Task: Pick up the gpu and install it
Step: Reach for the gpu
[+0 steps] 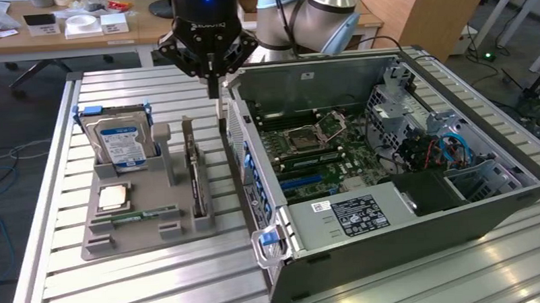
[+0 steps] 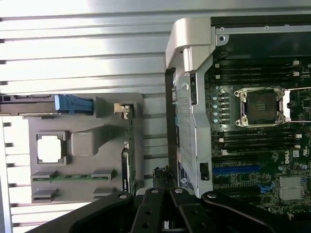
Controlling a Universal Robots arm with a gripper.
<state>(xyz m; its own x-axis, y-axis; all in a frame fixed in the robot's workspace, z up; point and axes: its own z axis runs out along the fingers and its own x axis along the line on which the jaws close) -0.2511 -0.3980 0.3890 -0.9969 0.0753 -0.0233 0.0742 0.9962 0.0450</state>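
Tool state: tool (image 1: 214, 91) is closed, fingers pinched to a point, nothing between them.
Tool position: hanging just outside the computer case (image 1: 408, 248), above its perforated outer wall and well above the counter (image 1: 122, 291).
Gpu position: gpu (image 1: 197, 181) stands on edge in the grey holder tray (image 1: 120, 245), just beside the computer case, not touched by the tool.
Other parts: hard drive (image 1: 121, 143), CPU chip (image 1: 115, 196) and RAM stick (image 1: 145, 214) sit in the same tray, farther from the computer case than the gpu.
Progress (judgement): pick not yet made; blue expansion slot (image 2: 238, 170) inside the computer case is vacant.
Risk 1: closed fingers would land on the card's top edge instead of straddling it, so it could tip or jam in its groove.
Risk 2: the tool hangs close to the computer case wall, so sideways drift could clip it.
Risk 3: an off-centre grip on so thin a card could let it twist.
Hard to make out: the gpu shows edge-on, so its faces and bracket are unclear, and the wrist view cuts off the tool's fingertips.
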